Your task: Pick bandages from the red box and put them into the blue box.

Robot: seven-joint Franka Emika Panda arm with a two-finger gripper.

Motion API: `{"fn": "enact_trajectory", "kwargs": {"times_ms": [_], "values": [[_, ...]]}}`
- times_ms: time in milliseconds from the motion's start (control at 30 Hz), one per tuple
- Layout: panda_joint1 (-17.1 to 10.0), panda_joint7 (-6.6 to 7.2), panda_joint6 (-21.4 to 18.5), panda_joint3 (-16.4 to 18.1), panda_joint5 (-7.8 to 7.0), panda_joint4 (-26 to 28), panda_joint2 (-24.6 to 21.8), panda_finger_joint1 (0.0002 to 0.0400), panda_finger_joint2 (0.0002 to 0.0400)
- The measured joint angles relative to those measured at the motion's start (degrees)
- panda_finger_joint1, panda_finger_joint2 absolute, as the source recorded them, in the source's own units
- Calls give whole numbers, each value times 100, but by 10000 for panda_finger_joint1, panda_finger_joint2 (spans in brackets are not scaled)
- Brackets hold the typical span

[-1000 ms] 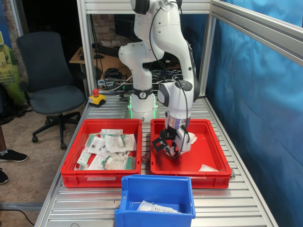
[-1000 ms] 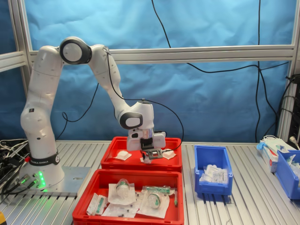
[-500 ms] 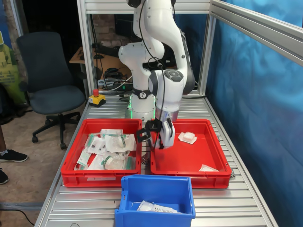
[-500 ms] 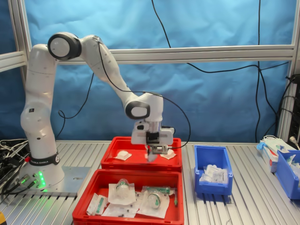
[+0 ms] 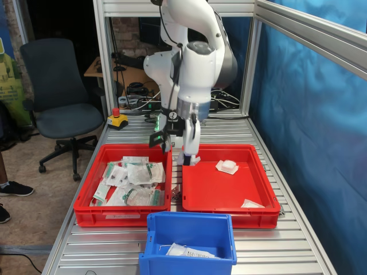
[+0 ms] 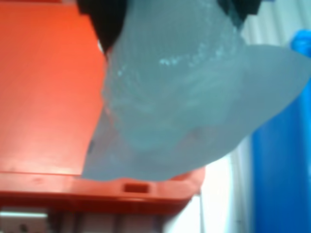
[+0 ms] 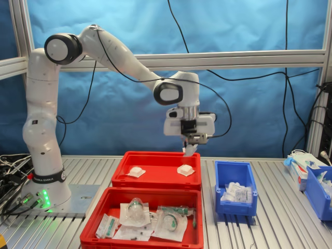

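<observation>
Although the wrist view is less than half filled by a puffy white bandage in a clear wrapper (image 6: 184, 102), only the dark tips of the gripper's fingers (image 6: 104, 22) show at its upper edge, one on each side, clamped on the pad. Its crumpled wrapper hides part of what lies below; a strip of the wide shallow red plastic tray with the plain front wall (image 6: 43, 97) and a blurred edge of the blue plastic bin (image 6: 279, 170) can be made out around it.

In the second exterior view the white arm's gripper (image 7: 190, 147) hangs above the far right corner of the red tray (image 7: 155, 181), and the held bandage (image 7: 190, 150) appears only as a small pale scrap under the fingers. In the first exterior view the gripper (image 5: 189, 157) is up above the gap between the two red trays, with the pad (image 5: 190, 158) partly masked by the fingers.

Two more white pads remain in the red tray: in the second exterior view one (image 7: 137, 171) on the left and one (image 7: 185, 169) on the right. In the first exterior view one (image 5: 227, 167) lies near the back and one (image 5: 251, 203) is by the front right corner, half cut off by the rim.

The blue bin (image 5: 189, 226) stands in front of the trays; its wall hides most of the white packets (image 5: 188, 251) inside. The other red tray with a pale front label (image 5: 123, 213) holds green-printed packets (image 5: 135, 180).
</observation>
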Motion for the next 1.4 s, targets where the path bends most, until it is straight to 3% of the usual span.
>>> {"fn": "enact_trajectory", "kwargs": {"times_ms": [300, 467, 733, 1067, 1400], "values": [[0, 0, -163, -281, 190, 992, 197, 82, 82], [-3, 0, -181, -433, 420, 1752, 685, 82, 82], [-31, 0, -187, -525, 544, 2572, 1380, 82, 82], [-135, 0, -43, -540, 605, 3329, 2200, 82, 82], [-210, 0, 594, -594, 617, 3572, 2755, 82, 82]]}}
